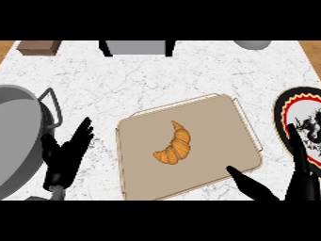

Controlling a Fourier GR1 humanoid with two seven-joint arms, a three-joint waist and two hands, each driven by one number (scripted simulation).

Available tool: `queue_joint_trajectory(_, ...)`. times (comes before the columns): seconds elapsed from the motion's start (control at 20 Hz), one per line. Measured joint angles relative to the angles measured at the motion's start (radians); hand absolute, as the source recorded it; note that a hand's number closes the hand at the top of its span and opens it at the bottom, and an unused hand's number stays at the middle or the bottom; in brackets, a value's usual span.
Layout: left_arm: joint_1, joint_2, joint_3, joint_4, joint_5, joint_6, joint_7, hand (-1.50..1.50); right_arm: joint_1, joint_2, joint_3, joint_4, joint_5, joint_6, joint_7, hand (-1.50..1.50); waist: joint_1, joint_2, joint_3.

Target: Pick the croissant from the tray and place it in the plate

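Note:
A golden-brown croissant (174, 145) lies near the middle of a flat tan tray (212, 122) in the centre of the counter. To the right, partly cut by the view's edge, sits a black plate (288, 106) with a red and gold rim and a dragon drawing on its white centre. My right hand (298, 181) comes in at the lower right, fingers straight; one finger rests over the tray's front right corner and another stretches up over the plate's near rim. My left hand (65, 157) rests open at the lower left, fingers up, apart from the tray.
A large grey pan (6, 136) with a wire handle fills the left side, right beside my left hand. At the back stand a brown block (39, 47), a grey box with black legs (138, 47) and a grey round object (253, 44). Wood flooring shows beyond the marble counter.

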Motion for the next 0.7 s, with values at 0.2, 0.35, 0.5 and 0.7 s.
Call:
queue_joint_trajectory(0.2, 0.002, -0.001, 0.002, -0.002, 0.0, -0.007, -0.003, 0.0, -0.007, -0.019, 0.078, -0.081, 0.112, 0.191, 0.21, -1.5, 0.007, 0.001, -0.001)
queue_joint_trajectory(0.35, 0.001, -0.014, -0.004, 0.015, -0.007, -0.011, -0.013, 0.0, -0.085, 0.002, 0.12, -0.103, 0.19, 0.329, 0.379, -1.5, 0.011, 0.002, 0.0)
queue_joint_trajectory(0.5, 0.006, -0.019, -0.003, 0.004, -0.014, -0.009, -0.014, 0.0, -0.182, 0.056, 0.167, -0.079, 0.262, 0.435, 0.529, -1.5, 0.015, 0.002, 0.002)
queue_joint_trajectory(0.7, -0.006, -0.017, 0.017, 0.004, -0.011, -0.023, 0.011, 0.0, -0.289, 0.091, 0.22, -0.008, 0.3, 0.485, 0.631, -1.5, 0.012, 0.001, 0.003)
